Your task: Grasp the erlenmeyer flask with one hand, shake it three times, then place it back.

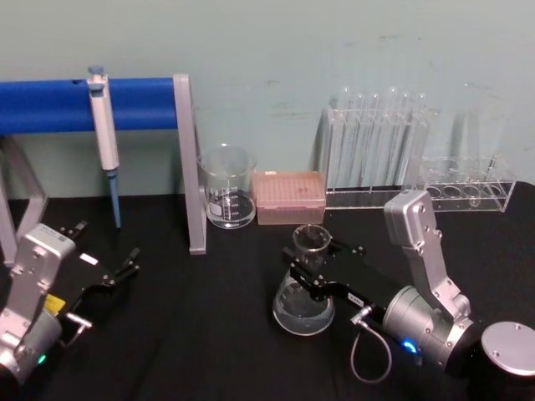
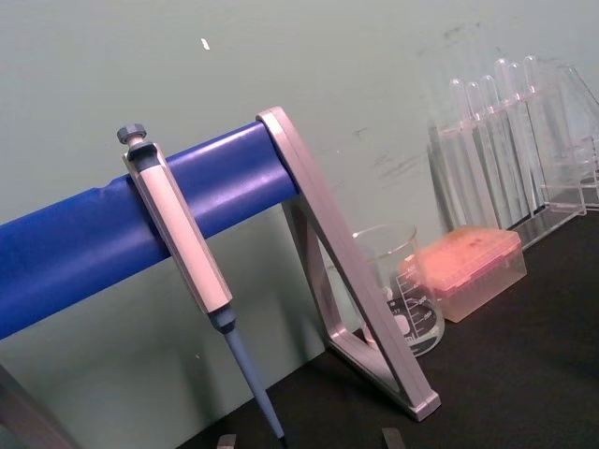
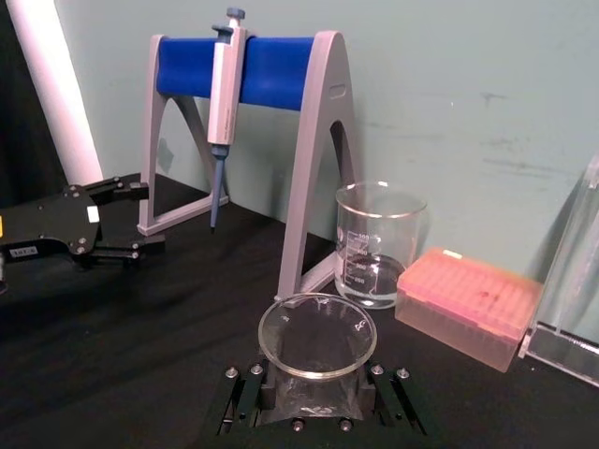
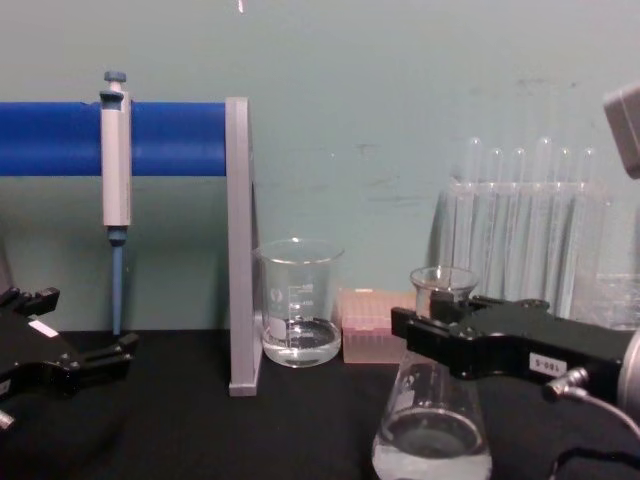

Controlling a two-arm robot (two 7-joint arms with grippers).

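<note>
The erlenmeyer flask [image 1: 303, 307] is clear glass with a little clear liquid and stands low over the black table, right of centre. My right gripper [image 1: 311, 257], the hand, is shut on its neck just under the flared lip. In the chest view the black jaws cross the neck of the flask [image 4: 432, 440], with my right gripper [image 4: 440, 335] reaching in from the right. The right wrist view looks down on the flask's round lip [image 3: 318, 335], a finger [image 3: 245, 385] on either side. I cannot tell whether the base touches the table. My left gripper [image 1: 107, 251] rests open at the far left, holding nothing.
A straight glass beaker [image 1: 227, 190] and a pink tip box [image 1: 289, 197] stand just behind the flask. A grey stand with a blue bar [image 1: 188, 159] holds a pipette [image 1: 104, 134] at the back left. Clear test-tube racks [image 1: 376, 142] line the back right.
</note>
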